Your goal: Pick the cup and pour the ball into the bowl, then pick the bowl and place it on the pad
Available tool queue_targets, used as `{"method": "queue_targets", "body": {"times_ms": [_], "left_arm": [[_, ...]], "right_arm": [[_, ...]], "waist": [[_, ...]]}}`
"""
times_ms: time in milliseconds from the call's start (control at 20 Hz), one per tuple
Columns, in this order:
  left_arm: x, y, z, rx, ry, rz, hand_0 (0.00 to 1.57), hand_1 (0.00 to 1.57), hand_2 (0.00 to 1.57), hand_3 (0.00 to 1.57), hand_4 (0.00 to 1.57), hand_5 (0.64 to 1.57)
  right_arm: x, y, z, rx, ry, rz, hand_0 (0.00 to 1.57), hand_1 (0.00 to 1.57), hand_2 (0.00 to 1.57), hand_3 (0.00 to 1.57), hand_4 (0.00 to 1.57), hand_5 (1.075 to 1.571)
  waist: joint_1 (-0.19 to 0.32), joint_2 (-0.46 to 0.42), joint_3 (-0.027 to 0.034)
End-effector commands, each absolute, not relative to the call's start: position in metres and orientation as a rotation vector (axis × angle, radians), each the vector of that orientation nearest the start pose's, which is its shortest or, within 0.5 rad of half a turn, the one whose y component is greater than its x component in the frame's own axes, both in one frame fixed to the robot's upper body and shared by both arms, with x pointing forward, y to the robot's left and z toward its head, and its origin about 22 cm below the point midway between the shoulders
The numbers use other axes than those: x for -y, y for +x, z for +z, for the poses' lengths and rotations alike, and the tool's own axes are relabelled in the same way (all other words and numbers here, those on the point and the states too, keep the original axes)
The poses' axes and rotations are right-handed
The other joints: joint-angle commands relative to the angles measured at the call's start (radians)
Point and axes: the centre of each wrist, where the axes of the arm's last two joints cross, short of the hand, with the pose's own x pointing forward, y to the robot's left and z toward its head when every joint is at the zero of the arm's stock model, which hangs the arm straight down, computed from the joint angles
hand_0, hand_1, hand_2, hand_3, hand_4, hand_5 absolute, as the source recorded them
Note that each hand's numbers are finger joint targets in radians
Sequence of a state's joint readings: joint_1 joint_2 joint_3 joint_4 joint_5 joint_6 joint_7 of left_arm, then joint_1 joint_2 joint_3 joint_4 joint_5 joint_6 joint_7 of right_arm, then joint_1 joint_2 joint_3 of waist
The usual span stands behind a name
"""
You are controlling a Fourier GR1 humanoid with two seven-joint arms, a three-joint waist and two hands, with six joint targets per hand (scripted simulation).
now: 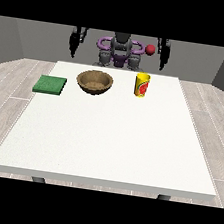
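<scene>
We see a yellow cup (142, 85) right of a wooden bowl (94, 82) on the white table (109, 144). A green pad (50, 84) lies at the table's left edge.

On the table (104, 148), toward its far edge, the pad (50, 84) lies at the left, the bowl (94, 81) stands right of it, and the cup (142, 84) stands further right, all three apart.

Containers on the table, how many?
2. A brown bowl sits left of centre near the far edge. A yellow cup stands upright to its right. The green pad at far left isn't a container. None appear hidden.
</scene>
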State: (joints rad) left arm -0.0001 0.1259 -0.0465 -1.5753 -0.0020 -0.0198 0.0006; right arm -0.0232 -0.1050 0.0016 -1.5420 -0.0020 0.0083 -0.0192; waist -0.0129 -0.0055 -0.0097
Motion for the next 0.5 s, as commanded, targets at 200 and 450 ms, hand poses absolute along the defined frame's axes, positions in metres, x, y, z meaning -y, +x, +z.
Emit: {"method": "queue_targets", "body": {"times_ms": [200,450], "left_arm": [[-0.255,0.245,0.037,1.595,0.076,-0.165,0.0,0.0,0.0,0.0,0.0,1.562],[-0.236,0.201,0.026,1.352,-0.125,0.081,0.0,0.0,0.0,0.0,0.0,1.561]], "right_arm": [[0.258,0.252,0.036,1.615,-0.081,0.127,0.0,0.0,0.0,0.0,0.58,1.57],[0.259,0.205,0.011,1.327,0.069,-0.112,0.0,0.0,0.0,0.0,0.52,1.57]], "waist": [[0.011,-0.264,0.0079],[0.02,-0.505,0.01]]}}
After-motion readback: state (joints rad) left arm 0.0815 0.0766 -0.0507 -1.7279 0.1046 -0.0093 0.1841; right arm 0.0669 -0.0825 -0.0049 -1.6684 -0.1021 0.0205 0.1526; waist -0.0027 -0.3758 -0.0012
